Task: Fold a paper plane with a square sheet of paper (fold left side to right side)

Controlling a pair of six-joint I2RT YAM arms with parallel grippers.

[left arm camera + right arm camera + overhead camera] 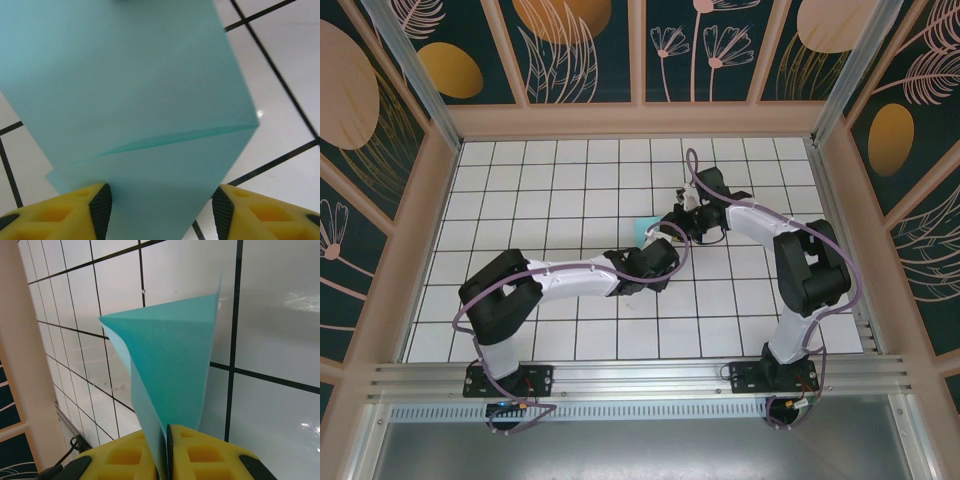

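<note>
Right wrist cam has the right hand pinched shut on the square sheet of paper, holding a curled flap up off the tiled table, while the left hand sits open, straddling the sheet.

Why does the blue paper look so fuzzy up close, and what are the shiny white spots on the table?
Left wrist view: the square sheet of paper is so near the lens that it looks soft, and one tiny glint sparkles on the table. Right wrist view: light bounces off the glossy table as white glare patches. Top external view: even light, no strong glare.
</note>
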